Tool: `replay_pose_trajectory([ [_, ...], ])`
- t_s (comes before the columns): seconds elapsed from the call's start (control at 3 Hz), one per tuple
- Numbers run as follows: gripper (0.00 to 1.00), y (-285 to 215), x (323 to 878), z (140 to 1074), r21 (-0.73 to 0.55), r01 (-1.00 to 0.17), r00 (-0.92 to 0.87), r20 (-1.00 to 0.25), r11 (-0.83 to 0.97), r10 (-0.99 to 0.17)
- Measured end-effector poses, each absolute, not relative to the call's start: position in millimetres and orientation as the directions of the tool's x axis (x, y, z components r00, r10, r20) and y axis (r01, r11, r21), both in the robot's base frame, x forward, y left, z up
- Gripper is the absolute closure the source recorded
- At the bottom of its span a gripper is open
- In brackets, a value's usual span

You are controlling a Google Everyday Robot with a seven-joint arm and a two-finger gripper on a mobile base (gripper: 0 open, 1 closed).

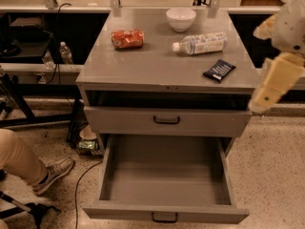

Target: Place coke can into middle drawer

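Observation:
The coke can (pixel 127 38) is red-orange and dented, and lies on its side on the back left of the grey cabinet top (pixel 157 66). The middle drawer (pixel 167 180) is pulled wide open below, a deep grey box with a low front panel and a small black handle; nothing shows inside it. My gripper (pixel 267 92) hangs at the right edge of the view, beside the cabinet's right front corner. It is far from the can and holds nothing that I can see.
A white bowl (pixel 181 18), a clear plastic bottle (pixel 200 43) lying on its side and a dark snack packet (pixel 219 70) share the top. A drawer with a tall flat front (pixel 167 120) is closed above the open one. A person's leg and shoe (pixel 35 168) are at lower left.

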State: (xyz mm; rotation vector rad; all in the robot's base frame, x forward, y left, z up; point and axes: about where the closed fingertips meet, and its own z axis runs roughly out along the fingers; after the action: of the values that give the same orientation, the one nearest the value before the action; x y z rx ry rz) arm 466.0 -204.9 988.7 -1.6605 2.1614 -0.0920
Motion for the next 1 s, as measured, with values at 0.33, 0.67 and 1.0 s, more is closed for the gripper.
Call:
replay_pose_trajectory([
  [0.33, 0.00, -181.7, 512.0, 997.6, -0.329, -0.894, -0.168, -0.383, 0.304, -0.909],
  [0.67, 0.00, -150.9, 552.5, 995.6, -0.350, -0.882, -0.138, -0.447, 0.314, -0.884],
  [1.0, 0.00, -141.1, 566.2, 996.3, -0.368, -0.868, -0.135, -0.468, 0.332, -0.873],
])
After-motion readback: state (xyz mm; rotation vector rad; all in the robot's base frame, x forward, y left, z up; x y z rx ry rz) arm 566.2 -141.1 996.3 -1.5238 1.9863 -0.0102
